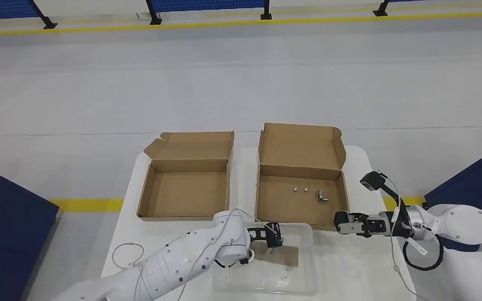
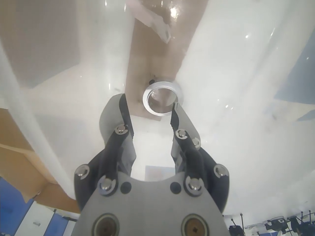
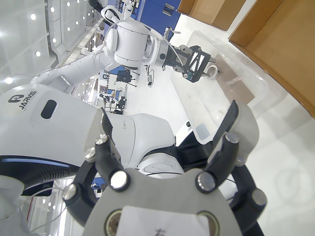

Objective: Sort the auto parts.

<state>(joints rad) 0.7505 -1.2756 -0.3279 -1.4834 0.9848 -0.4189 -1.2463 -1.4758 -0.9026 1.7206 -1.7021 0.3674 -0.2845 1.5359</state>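
One clear plastic bin (image 1: 312, 259) sits at the middle of the table's (image 1: 343, 263) front edge. A single brown strip (image 2: 152, 57) lies on its floor. Two auto parts are in the bin, both on that strip.

The first is a metal ring (image 2: 160, 99), at one end of the strip. It lies flat, with its hole turned up toward the left gripper (image 2: 149, 100). That gripper is down inside the bin with its fingers (image 2: 125, 116) spread apart, one on each side of the ring. One fingertip is at the ring's rim, but I cannot tell whether it touches.

The second is a pale, elongated part (image 2: 150, 22), farther along the strip and apart from the ring. It lies flat, its long axis slanting across the strip.

Two open cardboard boxes stand side by side toward the table's far edge. The left box (image 1: 183, 192) holds nothing. The right box (image 1: 286, 203) holds three small parts (image 1: 306, 190) near its middle: two pale ones close together and a greyer one (image 1: 322, 196) beside them. They are too small for their direction to be judged.

The right gripper (image 3: 168, 108) is above the table near its right edge, just off the right box's front corner. Its fingers (image 3: 227, 121) are wide apart and hold nothing.
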